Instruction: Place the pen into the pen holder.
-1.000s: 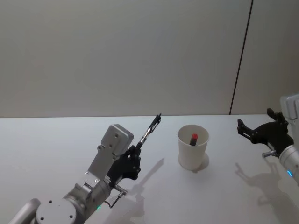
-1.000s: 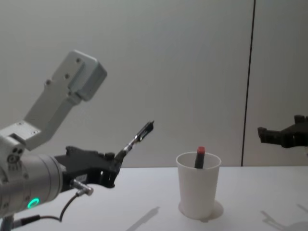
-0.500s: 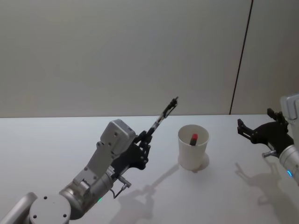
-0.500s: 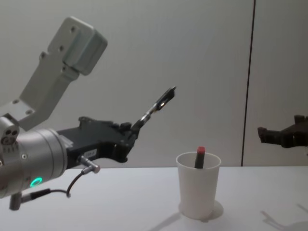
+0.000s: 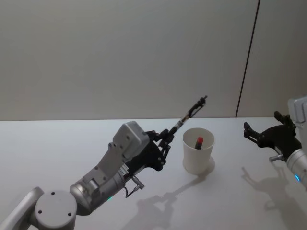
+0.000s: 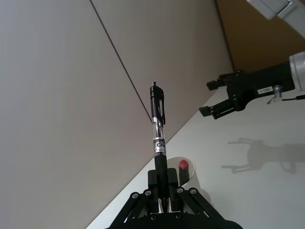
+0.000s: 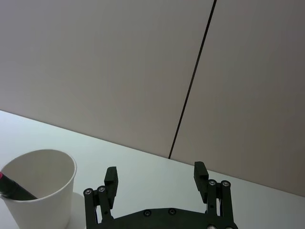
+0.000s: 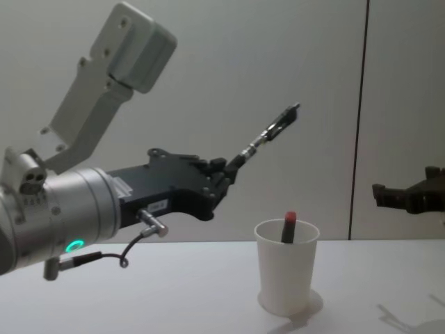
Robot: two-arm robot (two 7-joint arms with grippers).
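Head view: your left pincer (image 5: 165,140) hung above the white surface (image 5: 57,143), just left of the pen holder (image 5: 196,157), with its fingers clamped on the lower end of the pen (image 5: 188,116). The pen was tilted, its clip end pointing up and to the right. The pen holder, a plain white paper cup, stood upright on the surface near the middle of the scene. A dark stick with a red tip (image 5: 199,141) leaned inside it.

Chest view: the left pincer (image 8: 224,171) was raised well above the rim of the pen holder (image 8: 286,282). The pen (image 8: 263,137) slanted upward from it, and its upper end lined up over the cup's mouth but stayed well clear of the rim. No part of the pen was inside the cup.

Left wrist view: you could see the black fingers closed around the pen (image 6: 157,129) at its grip, with the clip end farthest from the camera.

Right wrist view: your right pincer (image 7: 155,169) had its two fingers spread apart and held nothing. The pen holder (image 7: 38,191) stood to one side of it. In the head view the right pincer (image 5: 261,124) hovered at the far right, well apart from the cup.
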